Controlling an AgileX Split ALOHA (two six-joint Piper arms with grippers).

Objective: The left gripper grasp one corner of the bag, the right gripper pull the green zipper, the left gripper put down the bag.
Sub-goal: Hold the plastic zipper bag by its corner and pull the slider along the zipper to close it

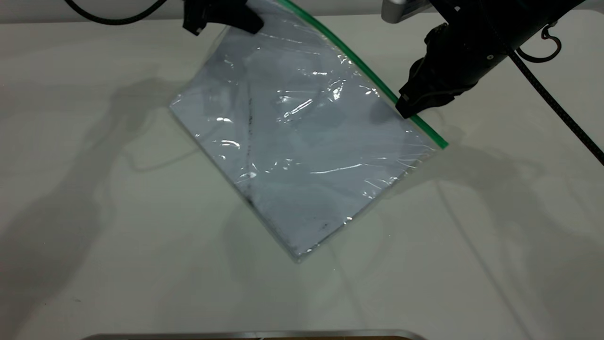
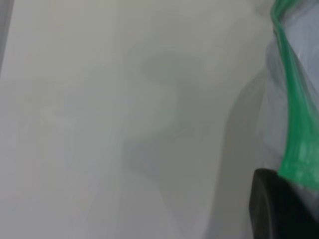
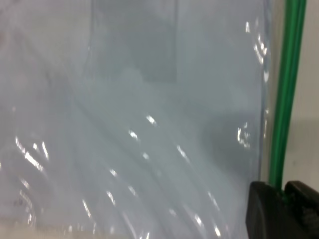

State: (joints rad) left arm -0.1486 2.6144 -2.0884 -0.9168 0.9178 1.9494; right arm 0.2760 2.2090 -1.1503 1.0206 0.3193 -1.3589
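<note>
Bag hangs tilted over the table, left gripper clamped on its corner at 12 o'clock. Right gripper pinches the green zipper at 2 o'clock, near the strip's lower end

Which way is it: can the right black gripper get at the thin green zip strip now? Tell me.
Probably yes: the right gripper already sits on the green zip strip, straddling it in the wrist view, nothing between. The left gripper holds the clear plastic bag up by a far corner.

Clear bag filling view; green zipper from 1 o'clock into right gripper fingertips at 5 o'clock.
</note>
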